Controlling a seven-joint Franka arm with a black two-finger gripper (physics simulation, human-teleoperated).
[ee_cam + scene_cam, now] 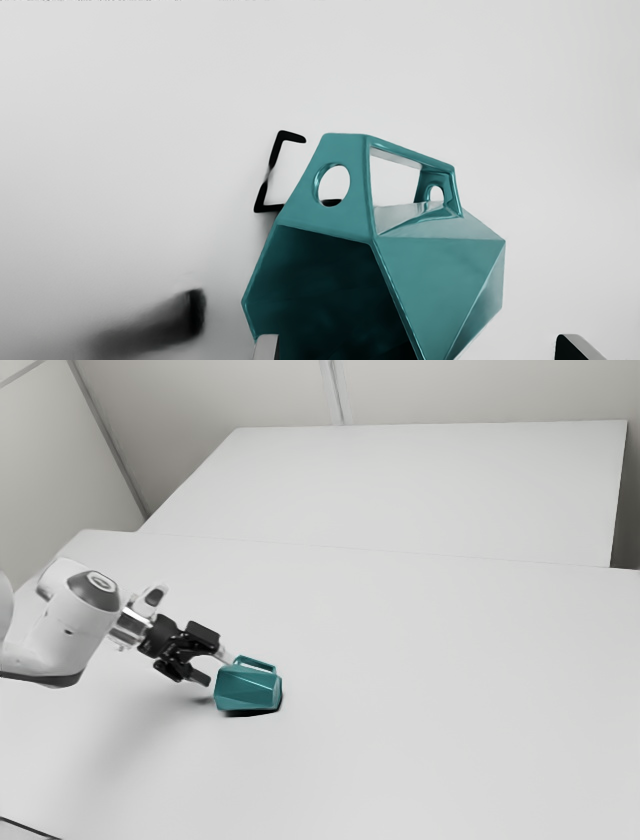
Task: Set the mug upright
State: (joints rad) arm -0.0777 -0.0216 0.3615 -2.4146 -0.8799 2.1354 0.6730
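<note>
In the exterior view my gripper [215,666] is low over the table, right at the teal mug [249,689]. The faceted mug lies on its side, its handle on the upper side. In the wrist view the mug [440,270] shows its dark open mouth facing my hand. The fingers of my gripper [417,347] stand wide apart: one tip overlaps the mug's mouth edge, the other is out past the mug's side with a gap of table between. Whether the nearer finger touches the mug I cannot tell.
The white table [430,690] extends around the mug, and a second white surface [420,490] lies beyond it. Shadows of the mug's handle and of my hand fall on the table in the wrist view. A dark line crosses the exterior view's lower left corner.
</note>
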